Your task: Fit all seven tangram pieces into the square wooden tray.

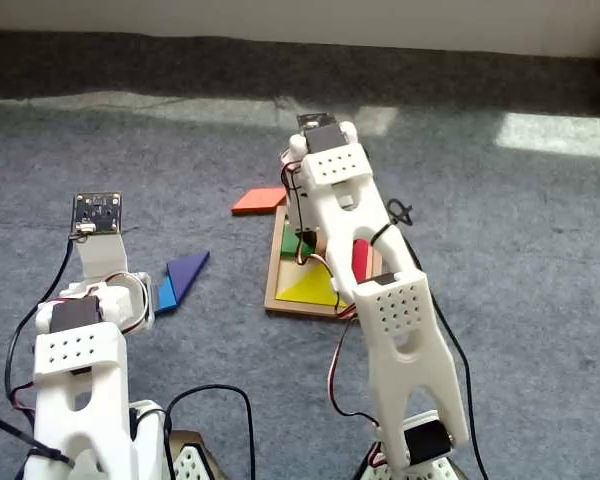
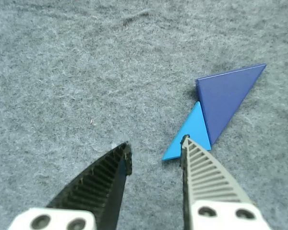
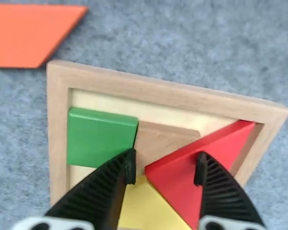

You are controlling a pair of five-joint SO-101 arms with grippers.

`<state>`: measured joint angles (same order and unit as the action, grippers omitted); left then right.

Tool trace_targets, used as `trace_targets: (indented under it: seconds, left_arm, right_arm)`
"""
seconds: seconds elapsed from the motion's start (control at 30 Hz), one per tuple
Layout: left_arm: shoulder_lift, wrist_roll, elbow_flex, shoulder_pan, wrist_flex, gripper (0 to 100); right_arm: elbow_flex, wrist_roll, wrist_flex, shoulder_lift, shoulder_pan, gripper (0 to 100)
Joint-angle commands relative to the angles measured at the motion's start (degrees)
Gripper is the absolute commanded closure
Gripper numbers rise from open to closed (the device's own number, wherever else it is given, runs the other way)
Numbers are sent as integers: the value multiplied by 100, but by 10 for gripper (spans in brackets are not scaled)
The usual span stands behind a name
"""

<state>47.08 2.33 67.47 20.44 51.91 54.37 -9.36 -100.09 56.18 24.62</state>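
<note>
The square wooden tray (image 3: 57, 120) lies under my right gripper (image 3: 164, 167), which hangs open just above it. In the tray are a green square (image 3: 101, 136), a red triangle (image 3: 197, 158) with one end up near the rim, a yellow triangle (image 3: 144, 208) and a brown piece (image 3: 165, 139). The red triangle's corner lies below the gap between the fingers. An orange parallelogram (image 3: 29, 33) rests on the carpet beyond the tray. My left gripper (image 2: 154, 149) is open above the carpet, one fingertip (image 2: 186, 143) at the light blue triangle (image 2: 188, 133), which touches the purple triangle (image 2: 225, 96).
Grey carpet covers the floor around the tray (image 1: 276, 270). The purple triangle (image 1: 187, 272) and light blue triangle (image 1: 165, 293) sit between the two arms. The orange parallelogram (image 1: 258, 200) lies left of the tray's far corner. Cables (image 1: 220, 400) trail near the arm bases.
</note>
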Motion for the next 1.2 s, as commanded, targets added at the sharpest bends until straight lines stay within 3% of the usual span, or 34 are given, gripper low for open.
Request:
trace_targets:
  seconds: [0.0, 0.3, 0.63, 0.9, 1.17]
  left_arm:
    - [110, 44, -31, 40, -79, 821]
    - [110, 44, -31, 40, -88, 821]
    - [110, 53, -31, 40, -88, 821]
    - [110, 53, -31, 40, -70, 822]
    - [110, 53, -31, 40, -62, 822]
  right_arm:
    - [-251, 79, -101, -207, -251, 796]
    - [-901, 97, -75, -1305, 66, 796]
    - [-769, 149, 752, -690, 119, 796]
    - [-769, 527, 769, -127, 119, 797]
    - [-760, 545, 629, -110, 119, 911]
